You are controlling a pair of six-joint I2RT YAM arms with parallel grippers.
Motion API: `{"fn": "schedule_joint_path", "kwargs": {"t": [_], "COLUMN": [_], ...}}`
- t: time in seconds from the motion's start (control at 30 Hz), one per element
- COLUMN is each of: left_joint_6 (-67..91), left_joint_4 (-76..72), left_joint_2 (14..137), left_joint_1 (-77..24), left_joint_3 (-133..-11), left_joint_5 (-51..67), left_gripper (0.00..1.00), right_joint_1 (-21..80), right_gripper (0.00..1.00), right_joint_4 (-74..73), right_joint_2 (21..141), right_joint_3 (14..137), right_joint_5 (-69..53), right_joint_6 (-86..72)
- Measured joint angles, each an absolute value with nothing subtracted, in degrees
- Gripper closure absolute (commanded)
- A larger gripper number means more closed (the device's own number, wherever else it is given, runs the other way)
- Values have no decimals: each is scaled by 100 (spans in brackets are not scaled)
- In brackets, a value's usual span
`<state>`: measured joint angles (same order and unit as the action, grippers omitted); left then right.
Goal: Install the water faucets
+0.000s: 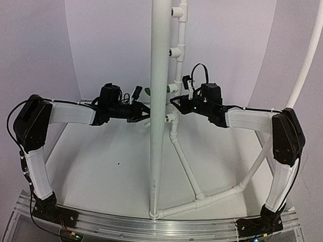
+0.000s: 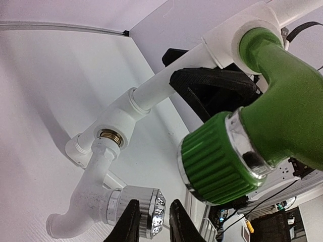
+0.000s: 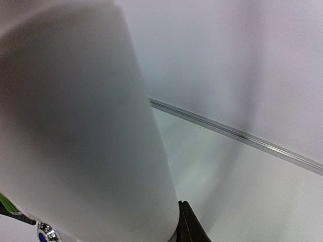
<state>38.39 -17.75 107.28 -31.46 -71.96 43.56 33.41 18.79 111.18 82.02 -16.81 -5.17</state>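
Observation:
In the left wrist view the green faucet point(image 2: 272, 111) sits screwed into a white tee point(image 2: 252, 30) on the thin pipe. In the top view it shows point(image 1: 148, 91) beside the thick pole. The white faucet point(image 2: 86, 201) hangs below, its stubby end at a brass-lined tee outlet point(image 2: 112, 136). My left gripper point(image 2: 154, 219) is open at its chrome knob point(image 2: 146, 209); the gripper also shows in the top view point(image 1: 145, 113). My right gripper point(image 1: 175, 104) clamps the thin white pipe point(image 3: 75, 126) from the right. One finger point(image 3: 187, 224) shows against the pipe, the other is hidden.
A thick white pole point(image 1: 156, 152) rises from the front rail point(image 1: 147, 224) between the arms. Diagonal pipes point(image 1: 186, 164) run across the white floor. Two free tee outlets point(image 1: 178, 13) point(image 1: 177, 51) sit higher on the thin pipe. A curved pipe point(image 1: 309, 57) stands at the right.

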Motion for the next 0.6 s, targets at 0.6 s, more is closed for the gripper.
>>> {"fn": "schedule_joint_path", "kwargs": {"t": [0.6], "left_joint_6": [2575], "left_joint_4": [-1523], "left_joint_2": [10532], "left_joint_1": [-3486], "left_joint_3": [-7146], "left_joint_5": [3400], "left_gripper": [82], "right_joint_1": [3341], "right_gripper": [100], "right_joint_4": [1874], "right_joint_2": [11122], "right_joint_3": [8211], "right_joint_5": [-1702], "right_joint_6": [-517]}}
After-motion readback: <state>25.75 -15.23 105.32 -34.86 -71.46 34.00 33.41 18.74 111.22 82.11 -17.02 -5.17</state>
